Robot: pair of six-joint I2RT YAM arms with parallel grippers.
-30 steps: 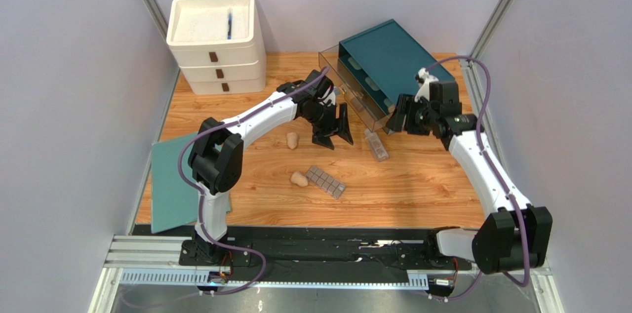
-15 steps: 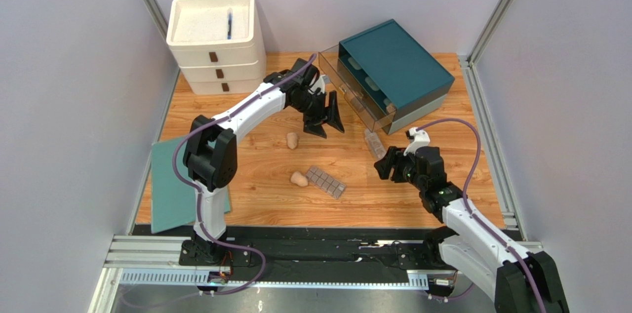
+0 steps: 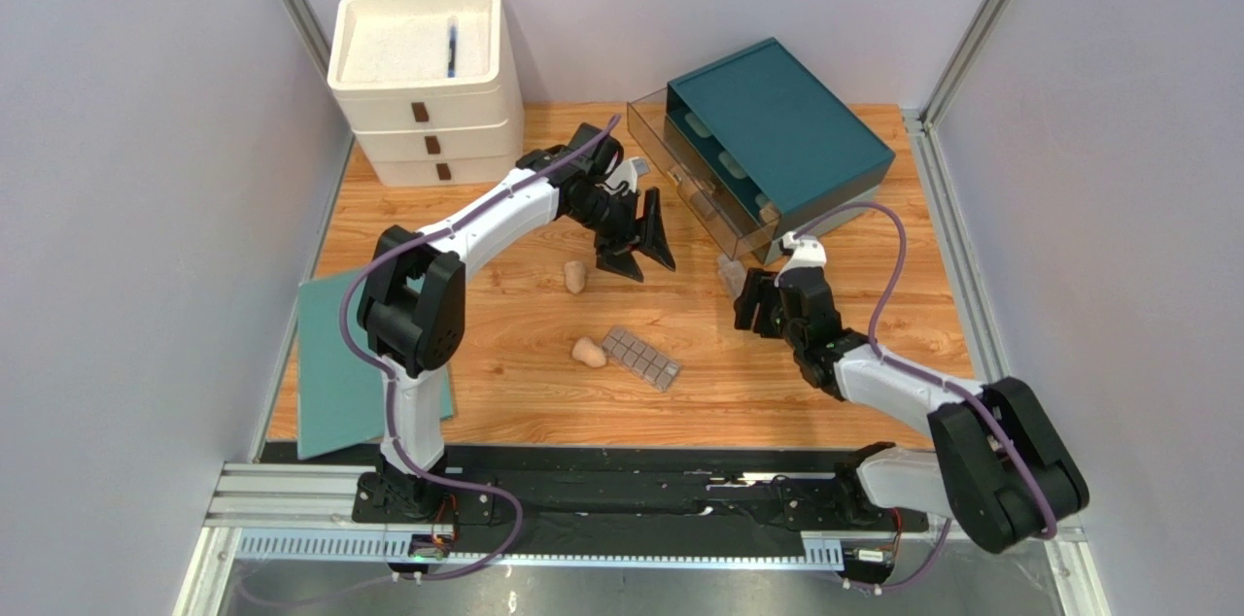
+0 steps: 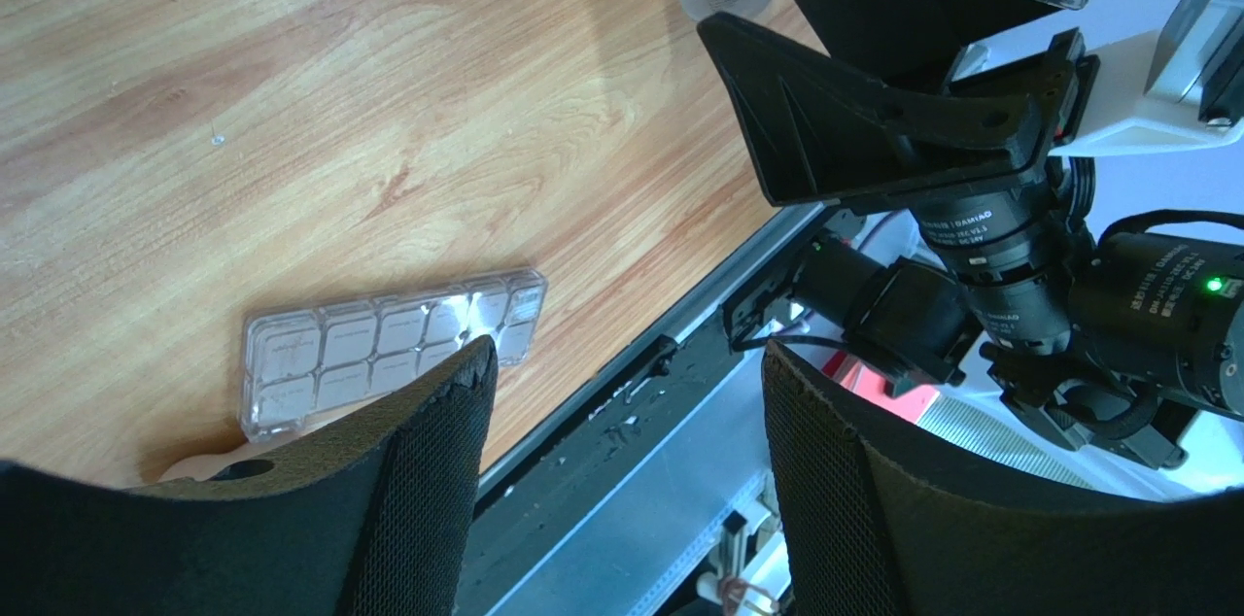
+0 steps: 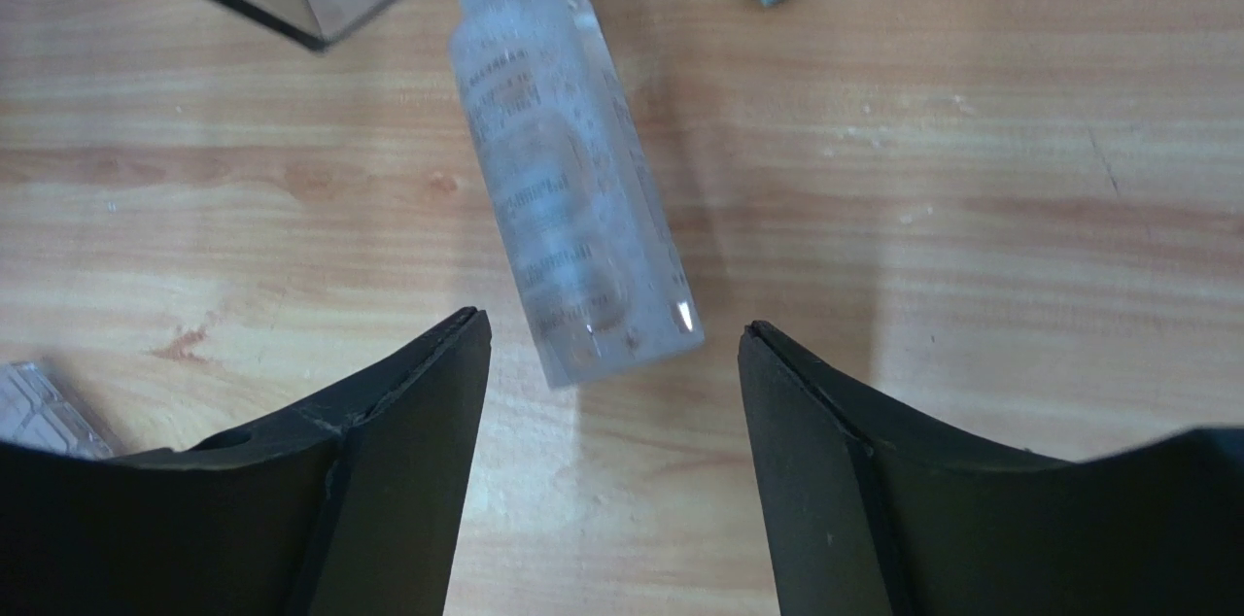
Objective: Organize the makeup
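Right gripper (image 5: 611,339) wide, poised over the lying clear bottle (image 5: 562,194) mid-frame, apparently to grasp; left gripper (image 3: 638,234) parted, empty.

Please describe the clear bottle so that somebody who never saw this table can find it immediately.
Start at the teal drawer box at the back right of the table. Just before its pulled-out clear drawer a bottle lies flat, with the open right gripper pointed at it. Unlike the beige sponges and the flat gridded palette, it is long and see-through.
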